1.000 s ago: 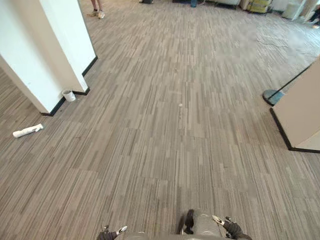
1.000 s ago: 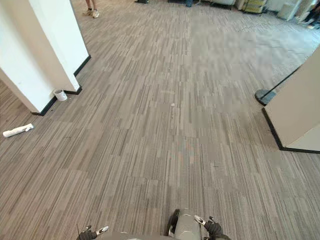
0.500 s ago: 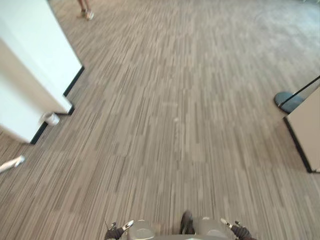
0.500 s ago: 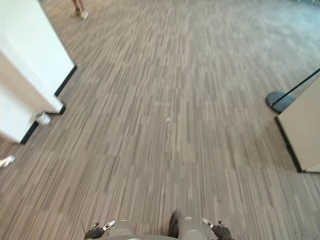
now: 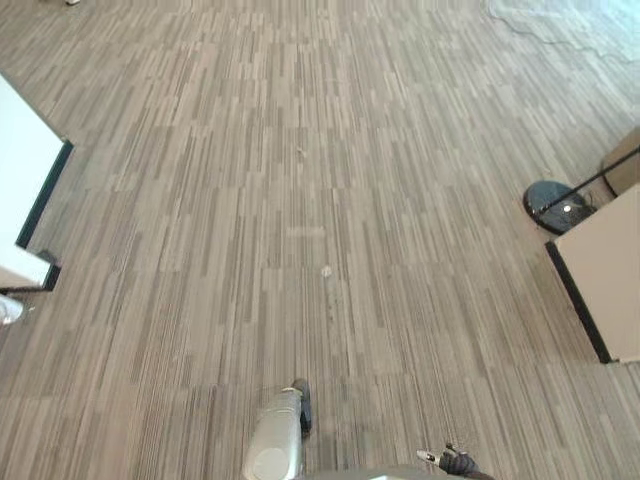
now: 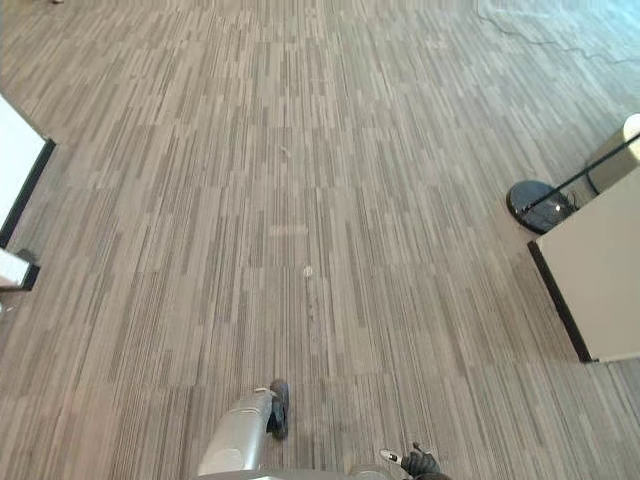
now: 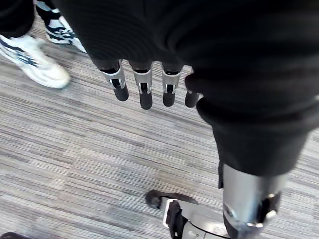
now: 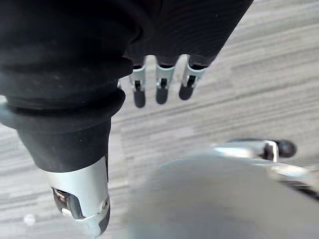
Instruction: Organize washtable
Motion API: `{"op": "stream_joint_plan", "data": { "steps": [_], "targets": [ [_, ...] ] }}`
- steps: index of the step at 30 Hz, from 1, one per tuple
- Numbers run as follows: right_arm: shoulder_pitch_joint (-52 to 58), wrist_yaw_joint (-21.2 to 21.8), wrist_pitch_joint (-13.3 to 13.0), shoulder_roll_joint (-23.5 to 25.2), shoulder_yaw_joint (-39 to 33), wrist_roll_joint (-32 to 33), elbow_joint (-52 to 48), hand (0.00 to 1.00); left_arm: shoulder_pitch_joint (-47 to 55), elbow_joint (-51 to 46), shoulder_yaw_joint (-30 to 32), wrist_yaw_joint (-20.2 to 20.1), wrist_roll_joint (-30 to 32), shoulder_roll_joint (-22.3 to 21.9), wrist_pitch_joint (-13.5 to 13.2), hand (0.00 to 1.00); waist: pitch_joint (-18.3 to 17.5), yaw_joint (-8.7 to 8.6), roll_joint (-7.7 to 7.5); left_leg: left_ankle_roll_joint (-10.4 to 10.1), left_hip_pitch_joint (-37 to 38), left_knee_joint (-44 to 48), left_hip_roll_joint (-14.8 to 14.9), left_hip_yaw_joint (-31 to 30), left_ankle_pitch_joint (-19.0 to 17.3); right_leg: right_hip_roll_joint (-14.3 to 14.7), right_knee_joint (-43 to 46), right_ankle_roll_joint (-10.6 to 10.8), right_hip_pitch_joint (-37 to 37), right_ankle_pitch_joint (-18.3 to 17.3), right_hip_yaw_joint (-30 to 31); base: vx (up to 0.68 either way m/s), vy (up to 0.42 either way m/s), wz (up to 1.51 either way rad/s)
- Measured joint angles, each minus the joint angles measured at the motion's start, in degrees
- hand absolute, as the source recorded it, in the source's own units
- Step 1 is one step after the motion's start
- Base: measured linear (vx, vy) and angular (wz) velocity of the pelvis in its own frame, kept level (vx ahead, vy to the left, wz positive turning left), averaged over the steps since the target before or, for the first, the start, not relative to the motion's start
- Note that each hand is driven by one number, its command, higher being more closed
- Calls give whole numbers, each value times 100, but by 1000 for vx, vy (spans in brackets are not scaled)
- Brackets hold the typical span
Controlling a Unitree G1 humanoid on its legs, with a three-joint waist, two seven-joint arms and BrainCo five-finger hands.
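Note:
Grey striped carpet [image 5: 320, 180] stretches ahead of me in both eye views. My left hand [image 7: 144, 92] hangs over the carpet, its fingers straight and relaxed with nothing in them. My right hand [image 8: 159, 84] hangs the same way above the floor, fingers straight, thumb [image 8: 82, 204] apart, holding nothing. In the left eye view the right hand [image 5: 455, 462] peeks in at the bottom edge.
A white pillar with black skirting [image 5: 25, 195] stands at the left edge, with a small white cup [image 5: 6, 308] by its foot. A beige panel with a dark base [image 5: 600, 285] and a round black stand foot [image 5: 556, 203] are on the right. A person's white shoes [image 7: 35, 62] are close to my left hand.
The whole picture has shifted, so the camera has moved: the pillar has slid to the left edge and the panel on the right sits nearer. Both hands still hang open.

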Motion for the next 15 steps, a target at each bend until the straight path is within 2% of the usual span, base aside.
{"op": "stream_joint_plan", "data": {
  "steps": [1, 2, 3, 4, 5, 6, 8, 9, 10, 11, 12, 13, 14, 15],
  "targets": [
    [1, 4, -2, -5, 21, 1, -21, 0, -34, 2, -93, 5, 1, 37, -2, 0, 7, -33, 22, -4, 271, -168, 0, -4, -13, 26, -90, -113, -146, -168, -184, 536, 80, 4],
    [1, 3, -7, -4, 17, 1, -80, 0, -101, -4, -165, 17, 11, 74, -5, 0, 3, -132, 58, -47, 685, -483, 4, -73, -42, 90, -511, -334, -472, -412, -542, 515, 37, 24],
    [28, 1, -9, 4, 6, 1, -177, 0, -232, -7, -173, 24, 60, 61, -8, 0, 5, -232, 103, -112, 989, -697, 31, -184, -89, 133, -1156, -396, -799, -532, -867, 508, -6, 37],
    [74, -3, 1, 17, 3, 1, -266, 0, -311, -11, -169, 30, 77, 54, -8, 0, 15, -254, 128, -144, 1114, -776, 50, -254, -118, 146, -1605, -398, -924, -527, -1006, 653, -30, 65],
    [260, -9, -1, 45, -20, 6, -492, 0, -500, -48, -169, 55, 116, 20, -15, 0, 17, -263, 208, -296, 1400, -965, 145, -346, -206, 157, -2970, -427, -1094, -369, -1326, 567, -50, 59],
    [316, -9, 1, 48, -40, 7, -547, 0, -544, -89, -165, 66, 121, -12, -15, 0, 11, -254, 241, -371, 1514, -1030, 195, -348, -250, 172, -3580, -438, -1115, -200, -1443, 609, -66, 57],
    [423, -15, 33, 79, -43, 10, -667, 0, -535, -248, -96, 137, 125, -109, -34, 0, -2, -233, 288, -692, 1993, -1238, 353, -347, -434, 314, -5015, -480, -1138, 341, -1619, 753, -131, 37],
    [491, -16, 47, 126, -33, 10, -725, 0, -506, -224, -9, 152, 126, -150, -28, 0, -17, -258, 310, -864, 2258, -1216, 459, -381, -527, 410, -5001, -684, -1136, 749, -1527, 740, -164, 32],
    [511, -16, 54, 114, -34, 7, -728, 0, -502, -217, 61, 151, 133, -188, -22, 0, -53, -258, 336, -889, 2275, -1042, 542, -419, -536, 461, -4871, -815, -1133, 1043, -1430, 764, -192, 26],
    [512, -7, 76, 95, -51, 4, -724, 0, -505, -218, 241, 145, 203, -254, -23, 0, -114, -247, 355, -1138, 2118, -350, 673, -466, -379, 508, -4510, -925, -1129, 1246, -1391, 745, -224, 19],
    [512, 1, 78, 31, -71, 4, -726, 0, -532, -210, 412, 147, 252, -367, -19, 0, -96, -255, 450, -1157, 1858, 484, 900, -485, -70, 619, -4288, -884, -1008, 1047, -1457, 875, -261, 4],
    [539, -7, 83, -97, -56, 12, -772, 0, -542, -218, 830, 145, 279, -567, -8, 0, -71, -241, 723, -1032, 1148, 2197, 1357, -477, 1339, 859, -4274, -969, -621, 710, -1539, 704, -204, -7],
    [554, -9, 85, -117, -52, 13, -787, 0, -535, -222, 886, 146, 277, -603, -10, 0, -77, -239, 766, -1027, 1014, 2464, 1443, -465, 1747, 912, -4295, -979, -545, 646, -1538, 702, -162, -28],
    [566, -11, 93, -167, -36, 12, -831, 0, -494, -222, 1039, 152, 278, -678, -19, 0, -46, -205, 803, -961, 502, 3444, 1828, -374, 1826, 1082, -4415, -1036, -177, 472, -1468, 682, -122, -36]
  ]
}}
